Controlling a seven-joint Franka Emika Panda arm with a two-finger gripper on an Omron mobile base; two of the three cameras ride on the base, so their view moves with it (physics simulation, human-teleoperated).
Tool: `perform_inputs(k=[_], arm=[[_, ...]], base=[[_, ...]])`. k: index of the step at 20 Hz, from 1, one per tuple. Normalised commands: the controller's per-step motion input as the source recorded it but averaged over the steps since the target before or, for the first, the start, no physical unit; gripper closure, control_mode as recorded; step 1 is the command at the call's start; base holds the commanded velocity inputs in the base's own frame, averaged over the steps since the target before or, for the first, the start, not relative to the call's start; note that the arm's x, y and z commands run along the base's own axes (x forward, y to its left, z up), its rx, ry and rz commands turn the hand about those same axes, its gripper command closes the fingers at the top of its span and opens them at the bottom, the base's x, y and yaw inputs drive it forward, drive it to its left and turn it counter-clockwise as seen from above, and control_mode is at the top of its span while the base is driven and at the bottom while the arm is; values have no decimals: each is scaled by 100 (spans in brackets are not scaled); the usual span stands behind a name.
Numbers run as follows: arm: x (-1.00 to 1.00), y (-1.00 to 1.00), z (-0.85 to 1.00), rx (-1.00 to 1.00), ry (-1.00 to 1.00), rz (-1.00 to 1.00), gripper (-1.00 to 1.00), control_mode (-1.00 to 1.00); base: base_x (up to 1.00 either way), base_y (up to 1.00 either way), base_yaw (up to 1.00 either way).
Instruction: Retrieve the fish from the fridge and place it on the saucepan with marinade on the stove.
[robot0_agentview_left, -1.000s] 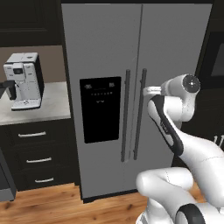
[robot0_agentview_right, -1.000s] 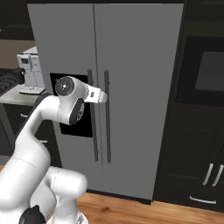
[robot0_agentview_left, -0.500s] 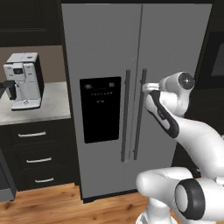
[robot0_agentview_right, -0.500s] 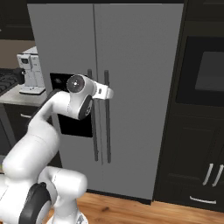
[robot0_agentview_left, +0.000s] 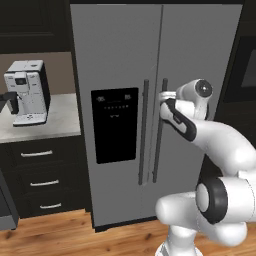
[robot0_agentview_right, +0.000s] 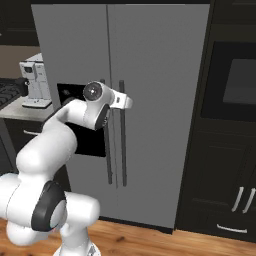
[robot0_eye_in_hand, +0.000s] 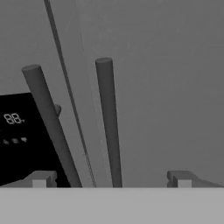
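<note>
Before the closed fridge (robot0_agentview_left: 125, 75), the gripper (robot0_eye_in_hand: 111, 179) is raised at the top of the two handles, its fingers (robot0_eye_in_hand: 40, 179) spread wide to either side of the right one, touching neither. The right-door handle (robot0_eye_in_hand: 109, 127) stands between the tips. A coffee machine (robot0_agentview_left: 27, 92) sits on the counter (robot0_agentview_left: 60, 122) left of the fridge.

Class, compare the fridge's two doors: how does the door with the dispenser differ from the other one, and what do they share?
The dispenser door carries a black dispenser panel; the plain door is bare grey. The dispenser door looks narrower, the plain door wider. The open end effector lines up with the plain door's handle, with the dispenser door's handle off to one side. Both are grey, shut, with long vertical handles beside the centre seam.
</note>
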Motion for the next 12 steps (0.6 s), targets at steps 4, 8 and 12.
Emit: perform_inputs(k=[4, 8, 12], arm=[[44, 0, -16, 0, 0, 0, -100, -100], [43, 0, -19, 0, 0, 0, -100, -100], [42, -5, -15, 0, 0, 0, -100, -100]], base=[[0, 0, 0], [0, 0, 0], [0, 0, 0]])
